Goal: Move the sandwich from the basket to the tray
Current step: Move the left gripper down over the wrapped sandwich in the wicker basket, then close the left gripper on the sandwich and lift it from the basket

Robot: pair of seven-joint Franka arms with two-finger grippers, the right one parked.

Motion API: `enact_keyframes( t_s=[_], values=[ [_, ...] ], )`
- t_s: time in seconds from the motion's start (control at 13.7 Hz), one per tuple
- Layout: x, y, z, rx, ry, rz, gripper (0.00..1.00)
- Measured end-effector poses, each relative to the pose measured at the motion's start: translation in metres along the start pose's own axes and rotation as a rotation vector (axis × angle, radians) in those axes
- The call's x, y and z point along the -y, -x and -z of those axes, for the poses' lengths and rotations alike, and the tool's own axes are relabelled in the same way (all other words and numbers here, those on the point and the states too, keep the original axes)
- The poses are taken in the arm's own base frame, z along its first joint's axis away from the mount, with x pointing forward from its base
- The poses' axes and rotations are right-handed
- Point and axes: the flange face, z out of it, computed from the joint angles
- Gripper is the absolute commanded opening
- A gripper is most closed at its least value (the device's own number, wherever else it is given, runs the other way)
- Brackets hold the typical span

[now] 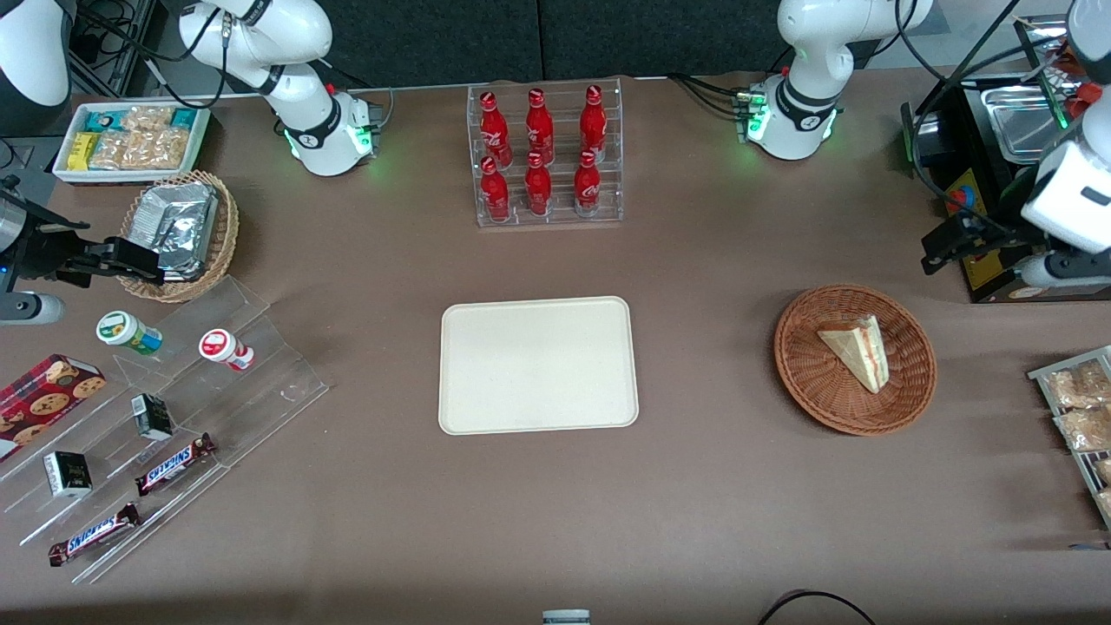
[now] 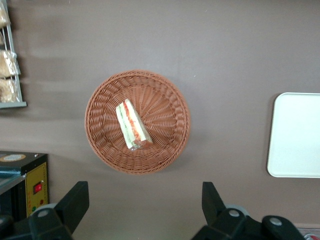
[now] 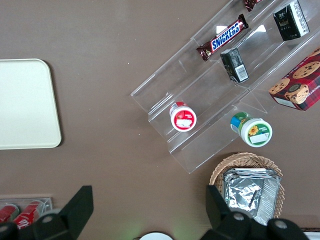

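The sandwich, a clear-wrapped wedge with red and green filling, lies in the reddish-brown wicker basket. The cream tray sits bare at mid-table, toward the parked arm's end from the basket. My left gripper hangs high over the table, farther from the front camera than the basket and nearer the working arm's end. It is open with nothing between its fingers, well apart from the sandwich.
A black machine stands close beside the gripper. A rack of snack packets lies at the working arm's end. A clear rack of red bottles stands farther back than the tray. A small tan basket of foil packets and stepped acrylic shelves sit at the parked arm's end.
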Motion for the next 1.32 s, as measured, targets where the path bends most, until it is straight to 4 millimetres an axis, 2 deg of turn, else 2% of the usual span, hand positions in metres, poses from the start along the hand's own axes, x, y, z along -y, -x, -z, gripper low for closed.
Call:
enact_keyframes(
  t_s=[0.15, 0.29, 0.51, 0.73, 0.95, 1.32],
  values=[
    [0.018, -0.013, -0.037, 0.077, 0.000, 0.046, 1.00],
    [0.028, -0.028, -0.085, 0.156, -0.005, 0.087, 1.00],
    [0.029, -0.045, -0.152, 0.190, -0.026, 0.134, 1.00],
    [0.022, -0.042, -0.209, 0.171, -0.034, 0.221, 1.00],
    [0.023, -0.033, -0.246, 0.216, -0.048, 0.239, 1.00],
    [0.028, -0.033, -0.293, 0.267, -0.056, 0.286, 1.00]
  ],
)
